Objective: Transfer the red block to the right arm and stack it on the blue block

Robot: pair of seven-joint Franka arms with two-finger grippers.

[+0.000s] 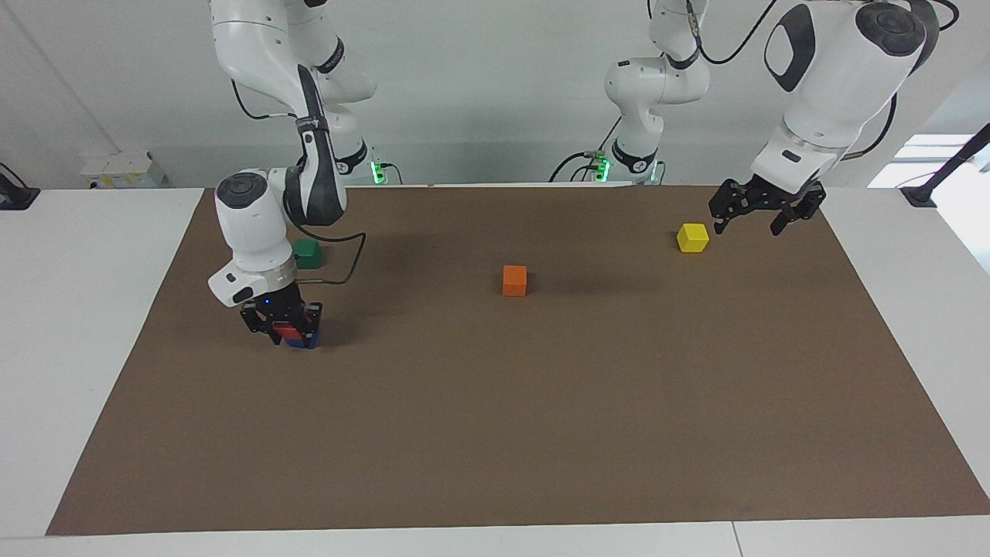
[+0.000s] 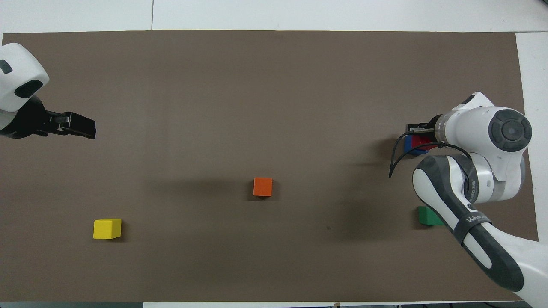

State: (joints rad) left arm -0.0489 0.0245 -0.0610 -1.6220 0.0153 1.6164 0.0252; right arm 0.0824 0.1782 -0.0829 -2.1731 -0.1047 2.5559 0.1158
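From my end of the bench outward, the first thing is the green block (image 1: 308, 253), nearest to me at the right arm's end of the brown mat (image 1: 541, 433), its one corner hidden under my right arm (image 2: 466, 214) in the overhead view. The yellow block (image 1: 693, 237) sits at about the same depth toward the left arm's end. The orange block (image 1: 514, 280) lies a little farther out, near the middle of the mat, well apart from the rest.

Farther still, at roughly twelve o'clock from the green block, is the blue block (image 1: 303, 342). My right claw (image 1: 283, 331) is down over it, closed on the red block (image 1: 288, 333) — the red one sits directly on top of the blue, and from the facing view the two appear to touch, though I cannot tell whether its weight rests there. In the overhead view the red block (image 2: 421, 140) shows only as a sliver above the blue block (image 2: 414, 145), the rest covered by my wrist.

My left claw (image 1: 761, 212) waits in the air with its jaws spread and nothing between them — above the mat at about three o'clock from the yellow block in the facing view, clear of it. In the overhead view the left claw (image 2: 79, 125) points toward the middle of the mat.
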